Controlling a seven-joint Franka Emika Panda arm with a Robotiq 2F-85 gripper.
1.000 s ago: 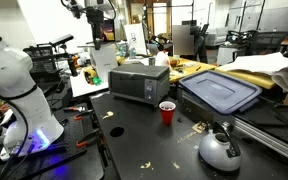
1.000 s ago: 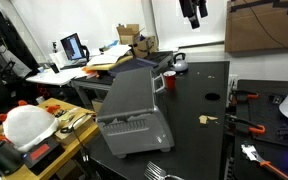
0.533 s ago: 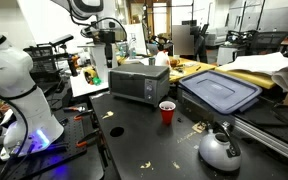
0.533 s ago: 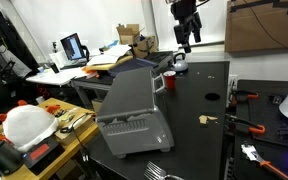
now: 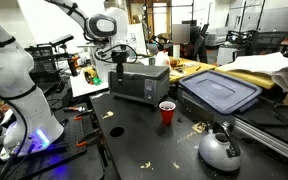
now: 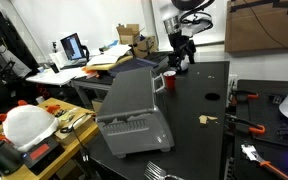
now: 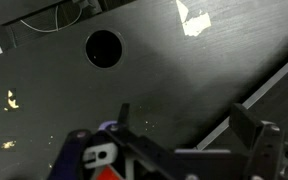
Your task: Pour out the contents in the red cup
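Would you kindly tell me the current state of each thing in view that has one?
red cup: upright on the table, not held.
claw: open, empty, above the table.
toaster oven: door shut.
storage bin: blue lid on.
kettle: upright.
pale bits: scattered loose on the table.

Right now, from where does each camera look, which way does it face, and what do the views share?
Exterior view: low at the table edge, facing across it to the oven front and cup; gripper at upper left.
Exterior view: higher, on the oven's other side, facing along the table; oven near, cup beyond, gripper above.
Wrist view: facing down at the table's hole and pale bits; open gripper at the bottom.
Shared: both exterior views show oven, cup, gripper; an exterior view also shows the hole.
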